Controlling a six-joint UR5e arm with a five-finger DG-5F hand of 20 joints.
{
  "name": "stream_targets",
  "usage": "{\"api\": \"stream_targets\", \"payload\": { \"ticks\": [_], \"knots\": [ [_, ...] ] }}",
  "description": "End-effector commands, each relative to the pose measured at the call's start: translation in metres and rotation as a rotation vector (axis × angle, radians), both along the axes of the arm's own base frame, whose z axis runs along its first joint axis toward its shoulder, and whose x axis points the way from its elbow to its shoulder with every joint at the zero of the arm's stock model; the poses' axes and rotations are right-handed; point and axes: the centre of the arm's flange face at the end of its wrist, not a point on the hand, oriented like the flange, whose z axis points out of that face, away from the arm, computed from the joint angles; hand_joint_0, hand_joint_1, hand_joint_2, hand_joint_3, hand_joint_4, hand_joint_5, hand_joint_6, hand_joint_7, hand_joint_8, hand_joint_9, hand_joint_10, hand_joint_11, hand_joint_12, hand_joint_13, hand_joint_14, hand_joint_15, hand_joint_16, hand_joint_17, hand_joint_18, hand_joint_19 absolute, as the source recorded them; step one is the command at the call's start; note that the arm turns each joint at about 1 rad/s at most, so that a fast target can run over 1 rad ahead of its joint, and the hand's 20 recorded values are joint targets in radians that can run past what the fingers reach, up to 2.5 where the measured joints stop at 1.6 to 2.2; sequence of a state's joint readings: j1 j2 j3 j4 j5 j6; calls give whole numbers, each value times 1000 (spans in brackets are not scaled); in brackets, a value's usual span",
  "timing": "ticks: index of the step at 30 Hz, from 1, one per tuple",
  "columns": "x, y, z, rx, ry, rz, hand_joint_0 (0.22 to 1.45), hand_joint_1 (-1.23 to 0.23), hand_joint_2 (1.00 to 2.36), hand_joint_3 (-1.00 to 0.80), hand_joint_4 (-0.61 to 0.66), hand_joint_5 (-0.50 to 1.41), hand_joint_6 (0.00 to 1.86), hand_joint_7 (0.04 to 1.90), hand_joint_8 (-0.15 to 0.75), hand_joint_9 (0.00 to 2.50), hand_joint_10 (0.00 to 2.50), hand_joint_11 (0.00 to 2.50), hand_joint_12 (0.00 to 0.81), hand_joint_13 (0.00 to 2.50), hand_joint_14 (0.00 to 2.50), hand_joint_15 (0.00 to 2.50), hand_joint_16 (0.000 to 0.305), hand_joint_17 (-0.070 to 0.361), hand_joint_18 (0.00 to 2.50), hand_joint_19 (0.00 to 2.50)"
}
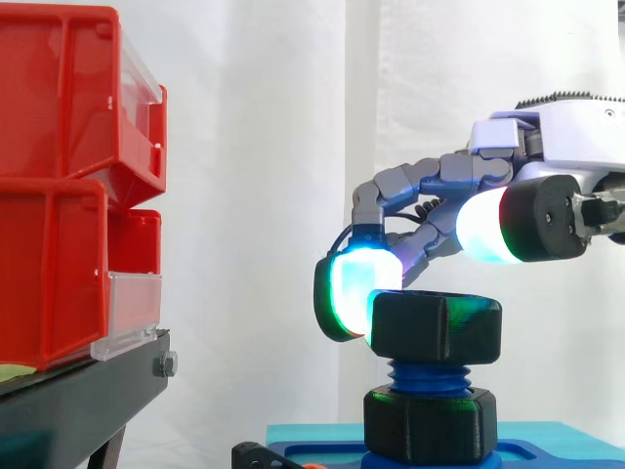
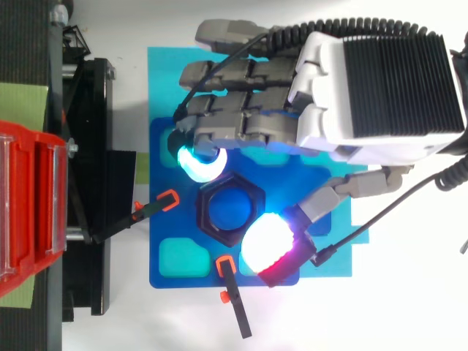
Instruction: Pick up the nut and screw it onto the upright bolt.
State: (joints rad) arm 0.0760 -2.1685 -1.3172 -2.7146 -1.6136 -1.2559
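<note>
- A white curtain is hung behind the whole work.
- Red bins are stacked on a black stand, at 9 o'clock from the bolt.
- The robot hand is brought in from 3 o'clock and curled narrowly around the nut. In the top view a cyan fingertip is set against the nut at 11 o'clock. The thumb pad is seen at 4 o'clock, and in the side view it appears to ride above the nut's rim.
- A white bench is covered by a cyan mat. On the mat a blue plate is laid.
- The plate is held by two orange-tipped clamps, at 9 and 6 o'clock from the nut.
- A black collar is seated at the foot of the upright bolt.
- The nut is already placed on the bolt's top, so the pick-up is judged done and the threading begun. Bare blue thread is left between the nut and the collar, so further turns are judged to be needed.
</note>
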Motion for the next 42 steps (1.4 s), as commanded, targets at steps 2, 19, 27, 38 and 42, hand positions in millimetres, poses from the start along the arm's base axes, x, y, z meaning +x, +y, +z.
{"api": "stream_targets", "payload": {
  "ticks": [2, 19, 27, 38, 42],
  "knots": [
    [-1, -12, 4, -14, 14, 4, 495, -379, 1000, -500, 302, -22, 505, 1232, 331, 806, 0, 0, 394, 563, 0, 0, 56, 127, 258, 0],
    [0, -41, 28, -32, 24, -4, 499, -374, 1000, -500, 344, -16, 505, 1022, 283, 1090, 0, 0, 370, 689, 0, 0, 55, 123, 387, 0],
    [9, -38, 73, -33, 13, 11, 481, -378, 1000, -500, 250, -118, 501, 625, 285, 852, 0, 0, 387, 567, 0, 0, 62, 140, 238, 0],
    [25, -16, 50, -27, 7, 60, 457, -342, 1000, -500, 180, -162, 500, 526, 243, 491, 0, 0, 388, 308, 0, 0, 70, 157, 0, 0],
    [27, 0, 46, -27, 23, 77, 458, -337, 1000, -500, 208, -153, 500, 540, 249, 491, 0, 0, 388, 310, 0, 0, 70, 158, 0, 0]
  ]
}}
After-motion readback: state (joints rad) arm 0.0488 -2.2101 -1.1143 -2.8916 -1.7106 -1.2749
